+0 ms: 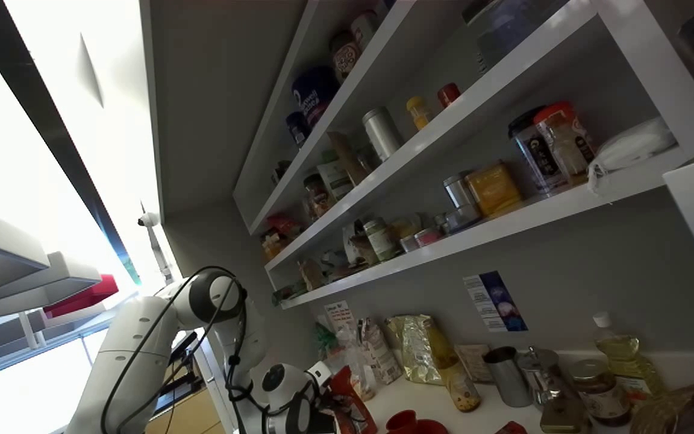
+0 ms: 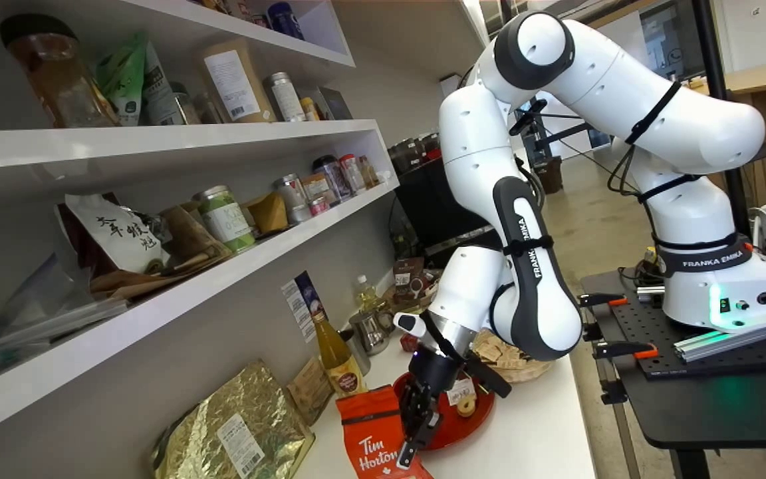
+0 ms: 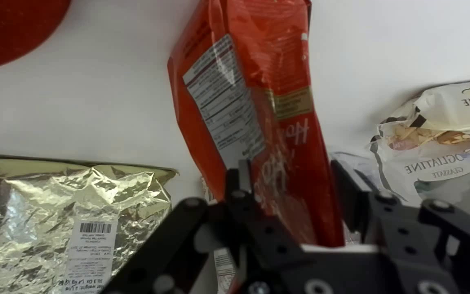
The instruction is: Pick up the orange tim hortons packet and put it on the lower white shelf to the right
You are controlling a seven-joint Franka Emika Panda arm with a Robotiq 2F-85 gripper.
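Note:
The orange Tim Hortons packet (image 2: 373,432) stands on the white counter. It shows in the wrist view (image 3: 259,102), with its label side and lettered face in sight, and at the bottom of an exterior view (image 1: 353,407). My gripper (image 3: 292,179) is around the packet. One finger lies over its label side; the other is beside the lettered face with a narrow gap at its base. In an exterior view the gripper (image 2: 413,436) overlaps the packet's side. The lower white shelf (image 1: 473,237), also in an exterior view (image 2: 177,303), runs along the wall above the counter, lined with jars and packets.
A gold foil bag (image 2: 237,426), a yellow bottle (image 2: 336,359) and a red plate (image 2: 456,432) are close to the packet. A clear pastry bag (image 3: 443,139) lies beside it. The shelf holds an orange-yellow tin (image 1: 494,190), lidded jars (image 1: 537,150) and a white bag (image 1: 636,147).

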